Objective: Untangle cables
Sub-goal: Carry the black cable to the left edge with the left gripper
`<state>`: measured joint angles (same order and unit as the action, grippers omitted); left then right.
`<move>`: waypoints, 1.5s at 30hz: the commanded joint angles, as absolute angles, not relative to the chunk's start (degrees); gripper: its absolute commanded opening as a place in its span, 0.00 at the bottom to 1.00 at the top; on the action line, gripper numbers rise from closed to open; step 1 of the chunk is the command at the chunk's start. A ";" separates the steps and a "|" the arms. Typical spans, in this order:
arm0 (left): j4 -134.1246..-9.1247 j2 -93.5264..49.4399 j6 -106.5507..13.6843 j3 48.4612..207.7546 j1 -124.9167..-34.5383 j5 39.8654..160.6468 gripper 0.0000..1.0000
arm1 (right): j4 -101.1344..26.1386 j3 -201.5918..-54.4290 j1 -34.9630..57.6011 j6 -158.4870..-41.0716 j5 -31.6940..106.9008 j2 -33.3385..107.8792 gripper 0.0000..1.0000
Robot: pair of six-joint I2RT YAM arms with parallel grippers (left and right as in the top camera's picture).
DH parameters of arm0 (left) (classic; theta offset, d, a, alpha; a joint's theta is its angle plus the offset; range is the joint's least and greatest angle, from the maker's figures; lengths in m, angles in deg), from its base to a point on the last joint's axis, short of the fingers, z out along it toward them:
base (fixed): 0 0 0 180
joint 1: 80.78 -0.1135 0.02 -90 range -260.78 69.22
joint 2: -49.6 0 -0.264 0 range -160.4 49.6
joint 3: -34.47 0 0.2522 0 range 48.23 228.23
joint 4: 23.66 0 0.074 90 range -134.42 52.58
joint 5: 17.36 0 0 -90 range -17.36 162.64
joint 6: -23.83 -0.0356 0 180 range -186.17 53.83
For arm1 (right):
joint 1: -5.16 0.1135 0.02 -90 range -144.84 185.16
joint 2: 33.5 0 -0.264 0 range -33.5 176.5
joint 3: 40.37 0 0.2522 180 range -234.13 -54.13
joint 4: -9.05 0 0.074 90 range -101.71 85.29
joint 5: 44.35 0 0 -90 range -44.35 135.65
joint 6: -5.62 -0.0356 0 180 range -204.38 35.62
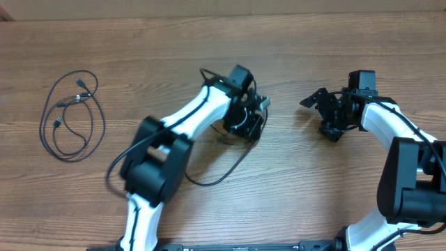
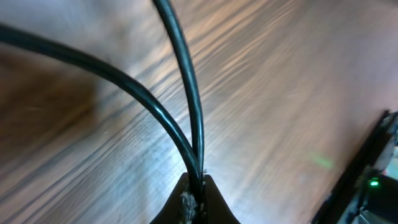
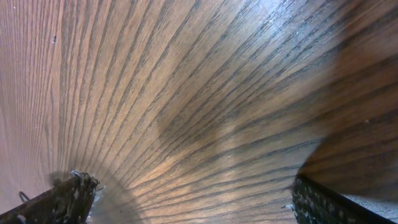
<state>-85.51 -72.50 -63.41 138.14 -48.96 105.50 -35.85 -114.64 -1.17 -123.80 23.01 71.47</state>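
While the right gripper (image 1: 326, 115) hangs over bare wood with its jaws spread wide and nothing between them, the left gripper (image 1: 249, 122) sits low near the middle of the table (image 1: 209, 42), pressed together on a thin black cord. The left wrist view shows this plainly. Two strands of the pinched cable (image 2: 186, 81) run side by side into the closed tips at the bottom of the picture. Away from the tips they fan apart over the wood grain, one going almost straight up and the other curving off to the left.

From overhead, a thin black line trails out from beneath that gripper and bends toward the front of the table beside the left arm (image 1: 188, 115). It is probably the same cable, though the gripper hides where the two would meet.

A second cord, the looped cable (image 1: 73, 117), lies flat near the left side of the table, well apart from both grippers. It forms a loose oval with small plug ends resting at its top and inside it.

In the right wrist view the fingers (image 3: 65, 198) stand at the two lower corners, with only wood between them.
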 commanded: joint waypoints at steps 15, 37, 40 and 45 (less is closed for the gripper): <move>-89.58 -39.23 -36.87 138.73 -54.01 40.78 0.04 | -36.00 -112.24 -1.13 -123.41 26.31 74.90 1.00; -102.24 -38.58 -22.38 138.18 -93.51 51.62 0.04 | -36.02 -112.26 -1.13 -123.38 26.31 74.90 1.00; -101.86 -38.88 -22.23 137.75 -95.74 51.71 0.04 | -36.00 -112.24 -1.13 -123.38 26.31 74.90 1.00; -100.29 -40.02 -22.27 137.18 -97.62 50.99 0.04 | -36.02 -112.26 -1.13 -123.41 26.31 74.90 1.00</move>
<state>-101.08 -39.69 -23.63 137.57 -96.68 50.44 -35.80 -114.64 -1.17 -123.78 23.04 71.47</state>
